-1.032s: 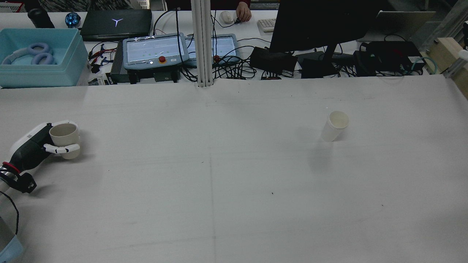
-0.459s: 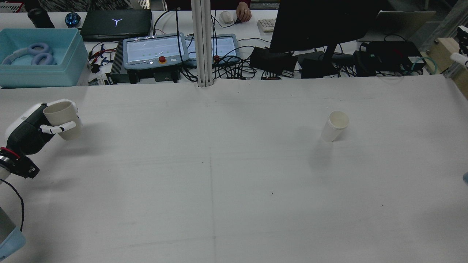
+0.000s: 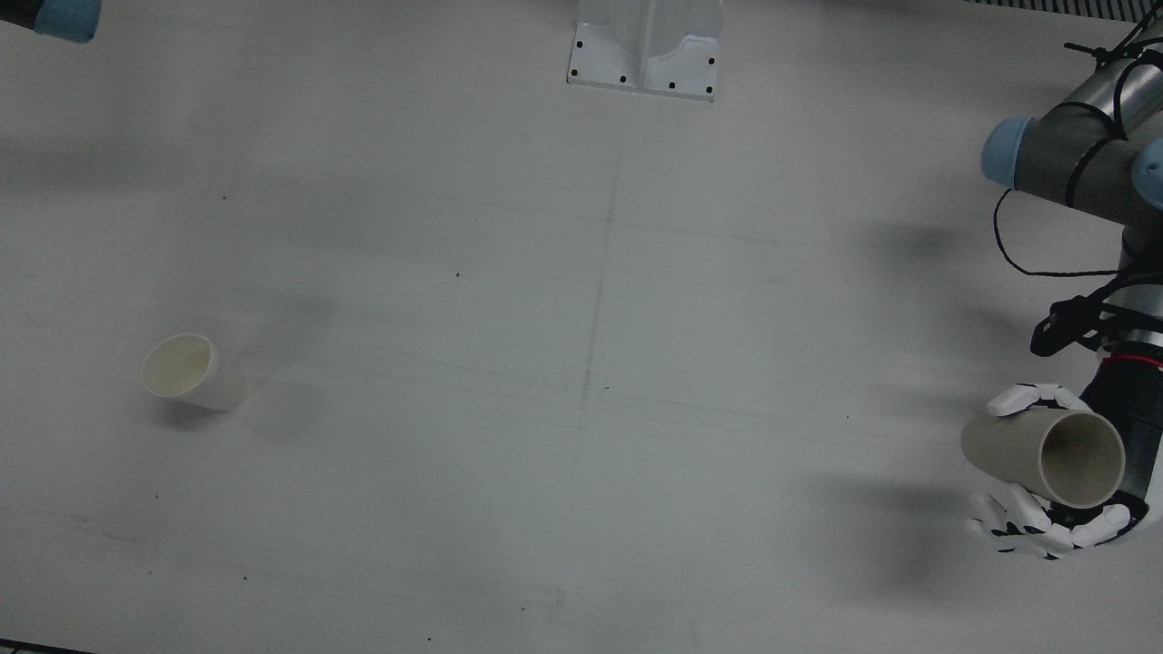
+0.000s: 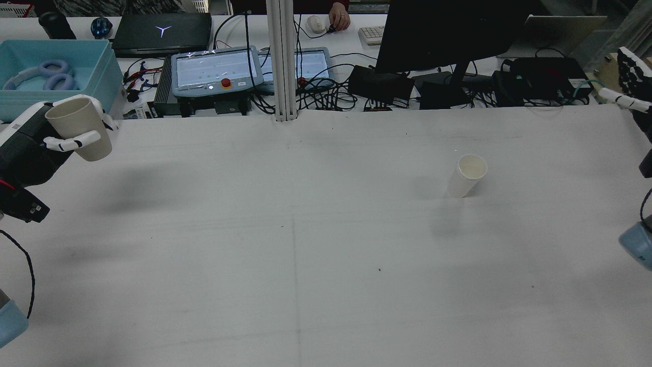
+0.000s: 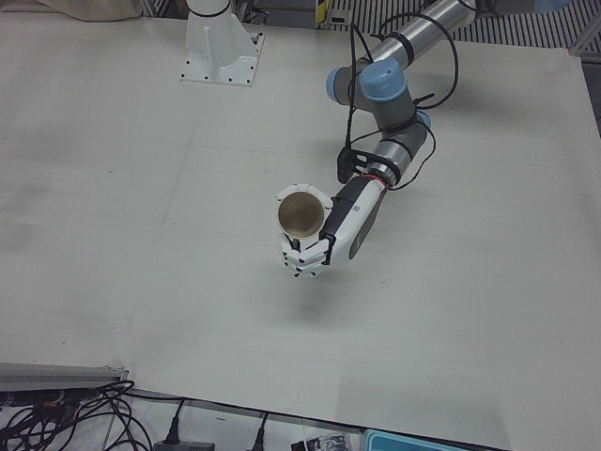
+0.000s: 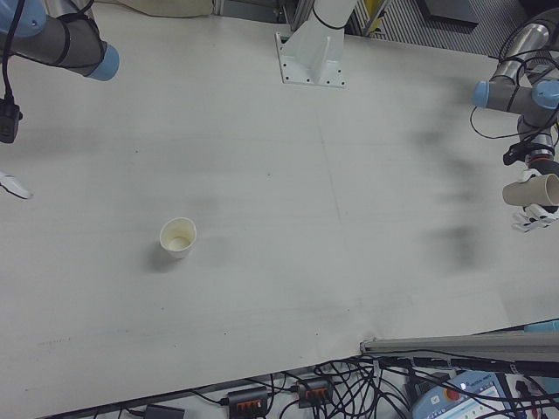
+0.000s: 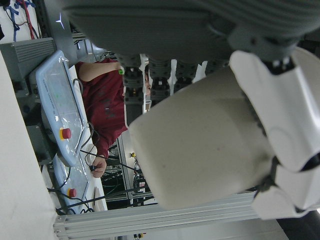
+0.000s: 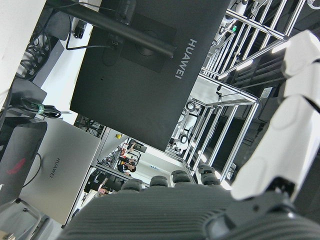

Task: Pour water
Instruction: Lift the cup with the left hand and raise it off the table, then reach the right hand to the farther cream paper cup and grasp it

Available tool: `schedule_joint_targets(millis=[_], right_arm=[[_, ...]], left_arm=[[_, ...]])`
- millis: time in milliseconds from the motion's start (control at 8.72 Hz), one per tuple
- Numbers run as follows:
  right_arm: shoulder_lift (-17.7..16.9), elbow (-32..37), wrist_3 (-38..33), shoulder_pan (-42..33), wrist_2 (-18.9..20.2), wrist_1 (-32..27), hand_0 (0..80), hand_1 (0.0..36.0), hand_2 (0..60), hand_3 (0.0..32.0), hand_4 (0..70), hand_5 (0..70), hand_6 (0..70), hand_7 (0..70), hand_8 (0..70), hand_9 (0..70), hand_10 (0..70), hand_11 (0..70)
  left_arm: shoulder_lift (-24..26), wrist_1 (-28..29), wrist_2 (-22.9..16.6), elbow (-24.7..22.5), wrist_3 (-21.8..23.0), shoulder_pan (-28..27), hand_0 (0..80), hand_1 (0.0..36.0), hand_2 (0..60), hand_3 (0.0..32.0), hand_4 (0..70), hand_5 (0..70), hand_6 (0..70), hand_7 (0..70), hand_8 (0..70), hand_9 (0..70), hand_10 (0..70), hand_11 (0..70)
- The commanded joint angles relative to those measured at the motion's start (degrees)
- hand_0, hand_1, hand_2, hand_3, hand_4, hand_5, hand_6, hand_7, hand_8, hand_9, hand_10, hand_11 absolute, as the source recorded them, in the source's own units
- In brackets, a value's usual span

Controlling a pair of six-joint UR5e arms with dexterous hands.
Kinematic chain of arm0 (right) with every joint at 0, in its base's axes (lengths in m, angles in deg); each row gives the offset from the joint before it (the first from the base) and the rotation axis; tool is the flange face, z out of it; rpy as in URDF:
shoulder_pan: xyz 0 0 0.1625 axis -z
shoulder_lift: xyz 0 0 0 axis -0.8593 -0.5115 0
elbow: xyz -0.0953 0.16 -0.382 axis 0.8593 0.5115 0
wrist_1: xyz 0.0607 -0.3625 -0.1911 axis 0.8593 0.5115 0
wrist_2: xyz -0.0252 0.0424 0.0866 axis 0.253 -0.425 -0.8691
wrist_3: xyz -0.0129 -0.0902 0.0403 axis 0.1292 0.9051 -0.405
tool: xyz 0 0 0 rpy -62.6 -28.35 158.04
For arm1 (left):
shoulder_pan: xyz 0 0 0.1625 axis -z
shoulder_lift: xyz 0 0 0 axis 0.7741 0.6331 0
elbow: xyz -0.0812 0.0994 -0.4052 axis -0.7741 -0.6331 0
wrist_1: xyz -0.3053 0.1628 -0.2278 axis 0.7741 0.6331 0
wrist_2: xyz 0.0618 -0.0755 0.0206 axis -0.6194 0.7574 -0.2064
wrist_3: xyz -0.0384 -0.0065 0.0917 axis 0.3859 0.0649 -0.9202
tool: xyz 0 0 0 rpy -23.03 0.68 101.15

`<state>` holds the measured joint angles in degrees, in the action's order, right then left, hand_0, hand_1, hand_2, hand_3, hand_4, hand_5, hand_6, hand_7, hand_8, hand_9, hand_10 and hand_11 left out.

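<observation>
Your left hand (image 4: 30,148) has its fingers (image 4: 71,141) wrapped around the beige cup (image 4: 79,127), one across the near wall and the rest behind it, so the cup is held clear above the table (image 4: 305,244); in the left-front view the same cup (image 5: 300,213) shows its open mouth, and from the front view it (image 3: 1045,452) is tilted with the mouth toward the camera. Your right hand (image 4: 634,86) sits at the far right edge of the rear view with its fingers (image 4: 624,101) spread apart and nothing between them. The white cup (image 4: 466,176) stands upright on the table, well apart from the left hand and nearer the right hand's side; the right-front view shows it (image 6: 178,237) alone on bare cloth. Beyond the table's far edge, directly past the white cup, stands a dark monitor (image 4: 448,33); the right hand view reads "HUAWEI" on its back (image 8: 182,57), and the same word appears on a silver laptop (image 8: 52,167) lying below it. Left of the monitor lie two teach pendants (image 4: 216,69), each with a red button, and a black laptop (image 4: 162,31) bearing a Y-shaped logo.
</observation>
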<state>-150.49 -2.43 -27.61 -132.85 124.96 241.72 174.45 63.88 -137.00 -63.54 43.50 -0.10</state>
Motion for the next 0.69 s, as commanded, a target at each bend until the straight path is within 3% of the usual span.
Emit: schedule_joint_targets(millis=[0, 229, 573], right_arm=[[1.9, 17.7, 0.2, 5.0, -2.7, -20.4, 44.7, 13.1, 16.2, 0.0, 2.8, 7.3, 4.0, 2.2, 1.0, 1.3, 0.2, 1.5], [5.1, 18.2, -3.3, 7.9, -2.2, -21.8, 44.7, 12.5, 15.8, 0.0, 7.2, 9.6, 4.9, 5.7, 1.9, 2.1, 0.0, 0.9], [5.1, 15.2, -4.4, 17.9, -2.9, -20.7, 46.0, 14.5, 16.3, 0.0, 0.8, 9.1, 0.9, 1.4, 0.6, 0.3, 0.0, 0.0]], left_arm=[[-0.1, -6.1, 3.3, -5.9, 0.2, 0.3, 50.2, 24.5, 60.0, 0.0, 36.2, 70.0, 40.5, 62.4, 41.6, 44.9, 19.3, 28.9], [-0.1, -8.6, 3.2, -7.8, 1.6, 0.4, 49.4, 23.0, 60.0, 0.0, 35.7, 70.0, 40.9, 62.0, 41.8, 44.2, 19.3, 28.8], [-0.2, -9.8, 3.2, -8.4, 2.4, 0.4, 48.4, 21.7, 60.0, 0.0, 34.9, 70.0, 40.8, 62.1, 42.3, 44.6, 19.9, 29.4]])
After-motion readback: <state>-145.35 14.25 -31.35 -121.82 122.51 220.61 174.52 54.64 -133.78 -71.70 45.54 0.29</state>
